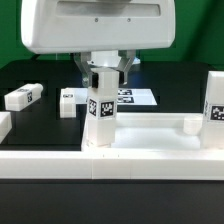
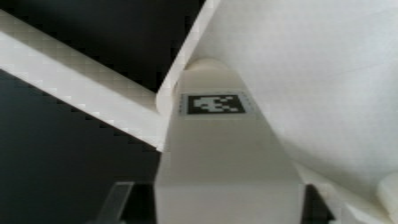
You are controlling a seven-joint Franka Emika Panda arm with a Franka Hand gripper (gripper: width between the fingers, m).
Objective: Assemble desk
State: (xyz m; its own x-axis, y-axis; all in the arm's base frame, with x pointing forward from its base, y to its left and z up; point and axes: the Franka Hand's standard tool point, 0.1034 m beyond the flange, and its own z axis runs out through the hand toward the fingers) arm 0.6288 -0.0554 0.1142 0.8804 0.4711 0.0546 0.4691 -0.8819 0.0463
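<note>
Going from the exterior view's left: one loose leg (image 1: 22,97) is lying flat on the black table (image 1: 40,75), well apart from the rest, and a small white piece (image 1: 68,100), probably another leg seen end-on, is sitting a bit further along. Then the main bit: the gripper (image 1: 104,78) is hanging straight down over the upright leg (image 1: 100,115), jaws sitting either side of its top end. That leg is standing at the left corner of the desk top (image 1: 150,140). Honestly I can't tell if the pads are actually pressing on it or just flanking it. The wrist view is only showing the tagged face running up between the fingers (image 2: 128,205). The marker board (image 1: 137,97) is lying behind. Further right a short white stub (image 1: 190,125) is poking up from the top, and a second upright leg (image 1: 215,108) is standing at the far corner. These legs are looking like light, rigid, slick plastic, so I'm guessing a square grip on the flat faces near the top is best, keeping it vertical so it isn't twisting.
</note>
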